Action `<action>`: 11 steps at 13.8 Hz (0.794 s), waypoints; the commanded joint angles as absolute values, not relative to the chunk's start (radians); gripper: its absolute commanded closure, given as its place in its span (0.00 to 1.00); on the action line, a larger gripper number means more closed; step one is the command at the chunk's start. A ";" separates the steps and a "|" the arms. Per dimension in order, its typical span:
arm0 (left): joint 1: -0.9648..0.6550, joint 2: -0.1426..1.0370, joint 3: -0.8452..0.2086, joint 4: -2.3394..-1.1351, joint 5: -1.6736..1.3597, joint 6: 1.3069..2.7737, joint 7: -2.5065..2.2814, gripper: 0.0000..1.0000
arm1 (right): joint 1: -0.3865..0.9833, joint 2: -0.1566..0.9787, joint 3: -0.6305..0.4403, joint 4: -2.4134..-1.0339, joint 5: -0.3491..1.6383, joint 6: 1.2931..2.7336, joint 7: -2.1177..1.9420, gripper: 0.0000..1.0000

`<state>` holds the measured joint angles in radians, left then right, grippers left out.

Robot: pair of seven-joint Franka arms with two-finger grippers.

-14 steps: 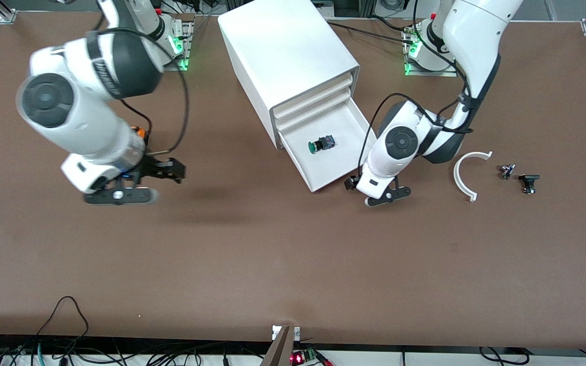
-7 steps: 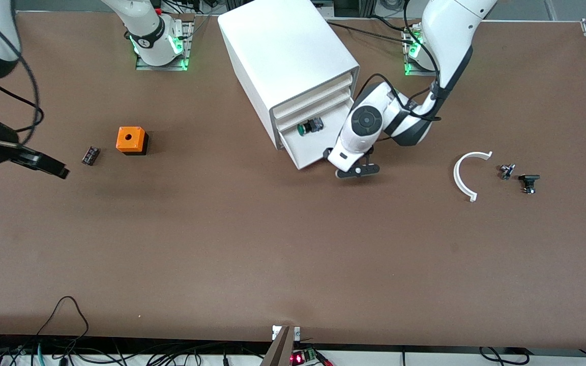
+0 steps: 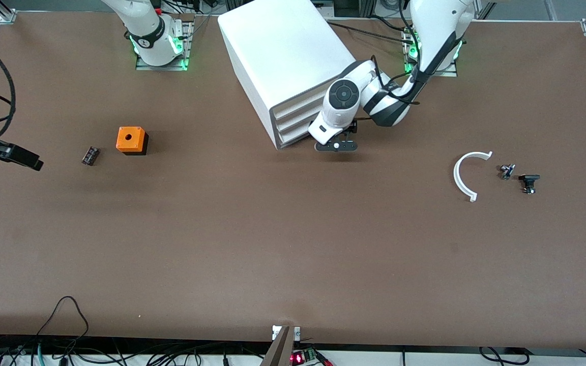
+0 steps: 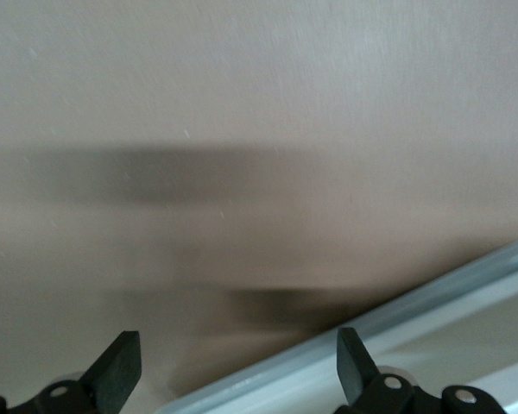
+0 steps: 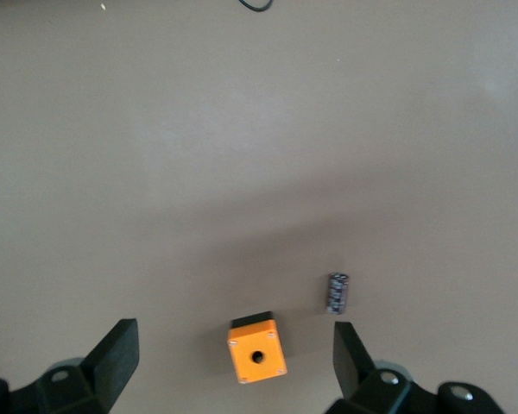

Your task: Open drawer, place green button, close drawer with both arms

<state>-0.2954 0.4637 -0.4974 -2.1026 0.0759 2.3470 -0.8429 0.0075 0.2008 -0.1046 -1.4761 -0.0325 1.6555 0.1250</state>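
Left tool (image 3: 335,146) just before shut drawer (image 3: 293,135).

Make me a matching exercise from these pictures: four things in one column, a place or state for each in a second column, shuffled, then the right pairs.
Things:
1. lowest drawer
2. left pincer
3. right pincer
4. orange cube

Places or states:
A. open, up over the right arm's end of the table
B. on the table beside a small dark part
C. pushed in, flush with the two drawers above it
D. open, at the front of the white cabinet

Pairs: 1-C, 2-D, 3-A, 4-B
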 commanded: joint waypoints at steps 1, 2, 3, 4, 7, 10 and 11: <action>-0.291 0.419 -0.518 -2.154 0.075 2.336 -0.847 0.00 | 0.017 0.149 -0.113 -1.544 -0.044 1.672 0.072 0.00; -0.291 0.417 -0.532 -2.164 0.075 2.336 -0.847 0.00 | 0.023 0.129 -0.112 -1.575 -0.046 1.702 0.071 0.00; -0.291 0.410 -0.549 -2.171 0.075 2.336 -0.847 0.00 | 0.023 0.109 -0.113 -1.603 -0.045 1.718 0.068 0.00; -0.290 0.405 -0.560 -2.172 0.075 2.335 -0.848 0.00 | 0.020 0.101 -0.112 -1.611 -0.044 1.707 0.061 0.00; -0.259 0.399 -0.555 -2.160 0.087 2.348 -0.844 0.00 | 0.020 0.097 -0.112 -1.612 -0.046 1.695 0.046 0.00; -0.116 0.307 -0.529 -2.154 0.089 2.350 -0.844 0.00 | 0.020 0.066 -0.112 -1.640 -0.046 1.683 -0.009 0.00; -0.054 0.266 -0.526 -2.151 0.087 2.352 -0.844 0.00 | 0.018 0.045 -0.113 -1.669 -0.046 1.693 -0.024 0.00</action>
<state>-0.1814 0.3789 -0.5223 -2.1254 0.0759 2.3581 -0.8487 0.0185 0.1100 -0.1144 -1.5936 -0.0332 1.6805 0.0197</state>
